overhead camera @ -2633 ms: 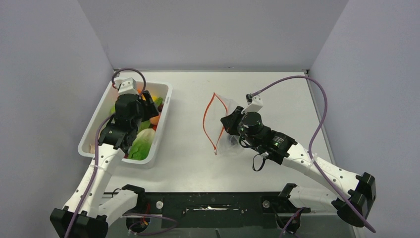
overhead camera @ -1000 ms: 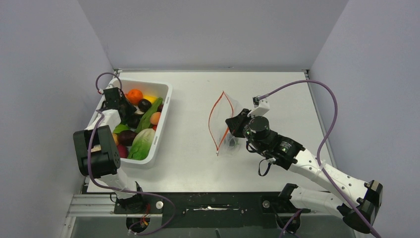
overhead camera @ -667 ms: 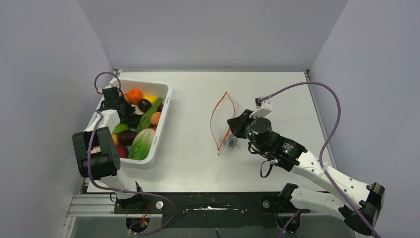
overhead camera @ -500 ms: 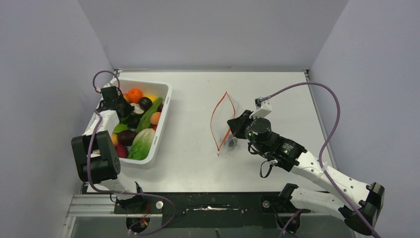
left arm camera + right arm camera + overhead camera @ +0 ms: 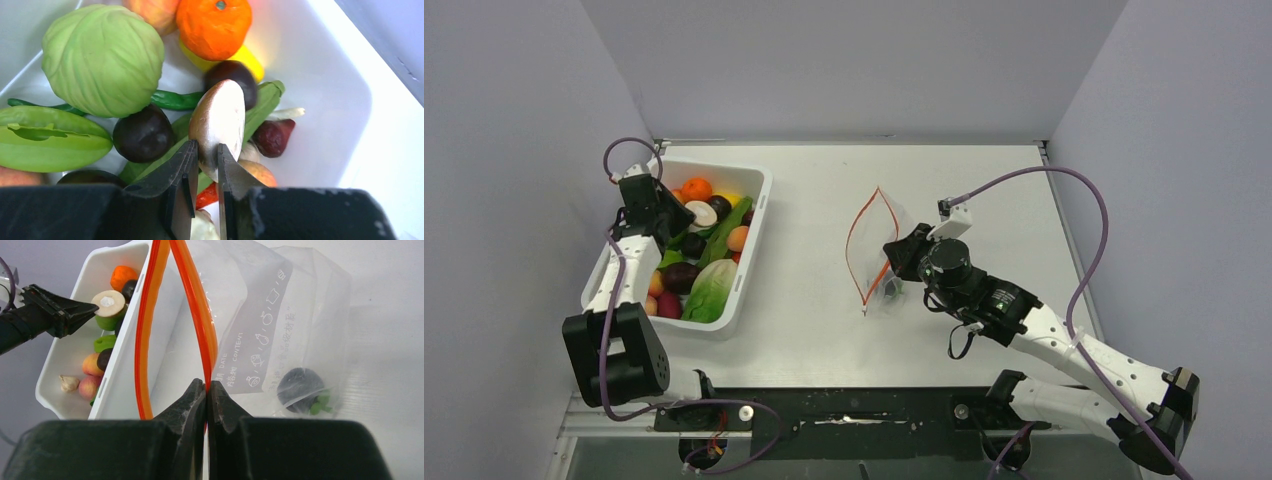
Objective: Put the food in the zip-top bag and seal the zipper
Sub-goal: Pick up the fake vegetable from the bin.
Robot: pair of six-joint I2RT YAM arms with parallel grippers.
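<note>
Hovering over the left bin [image 5: 320, 75], my left gripper [image 5: 206, 148] clamps a tan mushroom [image 5: 218, 117]. My right gripper [image 5: 206, 385] pinches the orange zipper [image 5: 202, 315].

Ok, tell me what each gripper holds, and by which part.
The left gripper pinches a tan mushroom-like piece by its rim. The right gripper clamps the zip-top bag by its red-orange zipper strip.

Overhead camera looks down; wrist cameras sit close (all share the white bin [image 5: 724, 170]).
</note>
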